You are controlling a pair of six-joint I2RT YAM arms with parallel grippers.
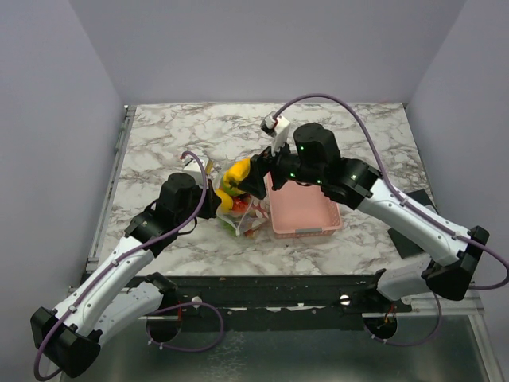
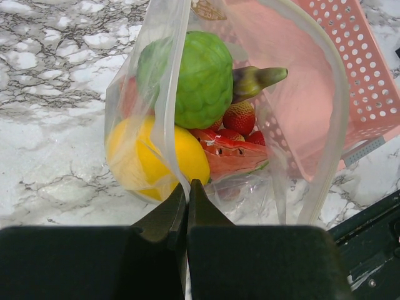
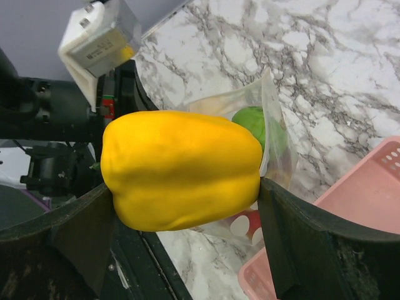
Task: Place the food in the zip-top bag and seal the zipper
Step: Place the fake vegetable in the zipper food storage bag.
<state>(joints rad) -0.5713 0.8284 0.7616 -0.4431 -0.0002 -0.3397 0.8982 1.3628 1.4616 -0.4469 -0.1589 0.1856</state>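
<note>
Only left wrist shows strawberries inside bag.

Left wrist view: zip-top bag mouth runs off frame at 12 o'clock; pink basket cut off at 3 o'clock. Green fruit covers most of the olive-stemmed piece; its kind unclear.
Right wrist view: yellow pepper hides most of the bag; basket cut off at 4 o'clock.
Top view: bag contents too small to sort.

Left arm: reaches from 7 o'clock toward centre.
Left gripper: jaws pinched on the zip-top bag edge.
Right arm: reaches from 4 o'clock toward centre.
Right gripper: jaws wide, clamping yellow pepper.
</note>
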